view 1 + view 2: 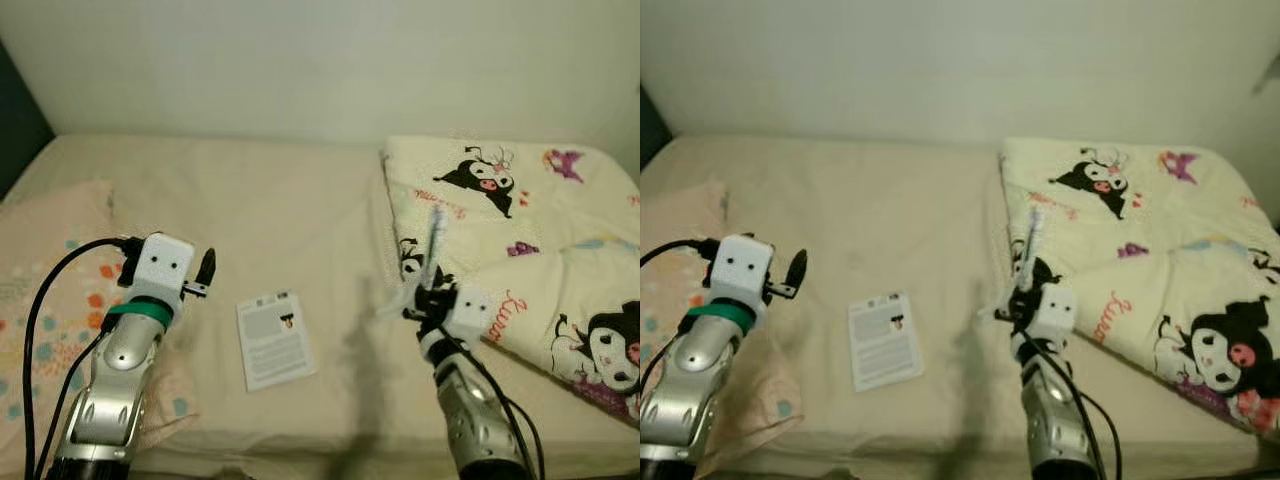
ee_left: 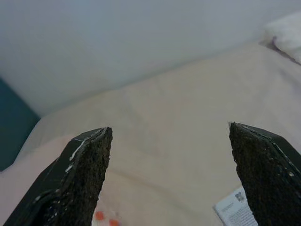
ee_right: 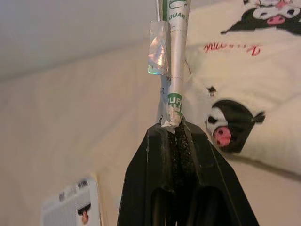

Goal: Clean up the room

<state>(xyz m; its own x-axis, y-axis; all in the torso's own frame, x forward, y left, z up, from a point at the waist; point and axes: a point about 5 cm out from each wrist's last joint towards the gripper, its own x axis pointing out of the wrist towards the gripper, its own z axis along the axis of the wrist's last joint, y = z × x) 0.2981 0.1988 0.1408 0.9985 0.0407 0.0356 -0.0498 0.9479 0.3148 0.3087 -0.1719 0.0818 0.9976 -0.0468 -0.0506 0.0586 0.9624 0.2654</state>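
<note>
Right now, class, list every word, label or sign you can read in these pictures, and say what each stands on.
"GUA", cut off at the wrapper's curve: green letters on the silvery wrapper pinched in the right gripper.
"UF", partly hidden: green band lower on that wrapper.
Red cursive script on the cartoon blanket: too blurred to read.
Print and a square code on the white leaflet: too small to read.

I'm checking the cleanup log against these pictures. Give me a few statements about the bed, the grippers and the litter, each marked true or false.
1. The right gripper is shut on a silver wrapper. True.
2. The left gripper holds the paper card. False: its fingers are open and hold nothing; the card lies on the bed sheet.
3. The cartoon-print quilt lies on the robot's right. True.
4. The card rests on the quilt. False: it lies on the sheet, between the arms.
</note>
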